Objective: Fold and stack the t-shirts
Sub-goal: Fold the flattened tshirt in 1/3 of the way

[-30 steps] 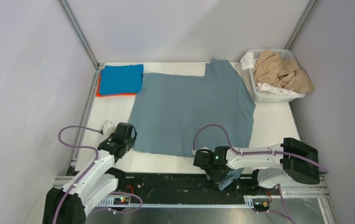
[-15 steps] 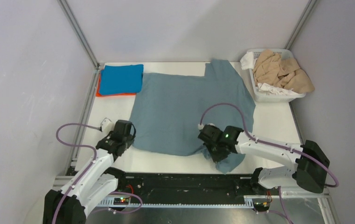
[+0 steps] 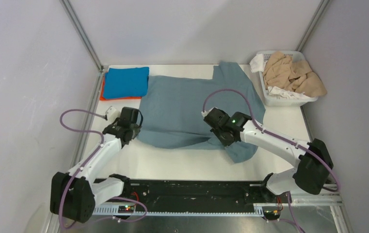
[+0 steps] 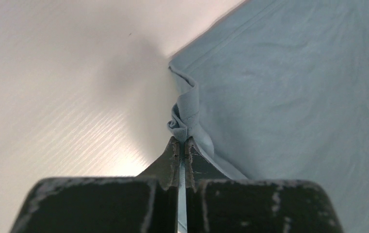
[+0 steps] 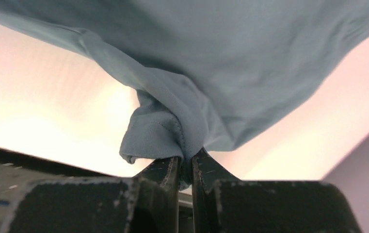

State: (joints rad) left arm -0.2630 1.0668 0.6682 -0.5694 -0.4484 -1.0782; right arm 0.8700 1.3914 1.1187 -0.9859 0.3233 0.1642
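Top external view shows the near side of the dusty grey-blue t-shirt [image 3: 192, 104] further from the arms' bases than a second ago. Both arms have carried it away from the near edge of the table [image 3: 172, 165] toward the far side. The right gripper [image 3: 225, 141] has travelled farthest, from the table's near edge to a spot over the shirt's body. A lower corner hangs in a loose flap below it.

In the left wrist view, the left gripper [image 4: 181, 145] is pinched tight on a bunched hem corner. In the right wrist view, the right gripper [image 5: 186, 162] is likewise clamped on a wad of the same cloth, which drapes over it. I judge the first lengthwise fold is under way, not yet laid flat.

At the far left, a folded bright blue shirt [image 3: 126, 81] lies on an orange shirt [image 3: 119, 98]. The white slatted basket [image 3: 284, 100] at far right holds crumpled tan shirts [image 3: 291, 73] and a white shirt [image 3: 257, 62].
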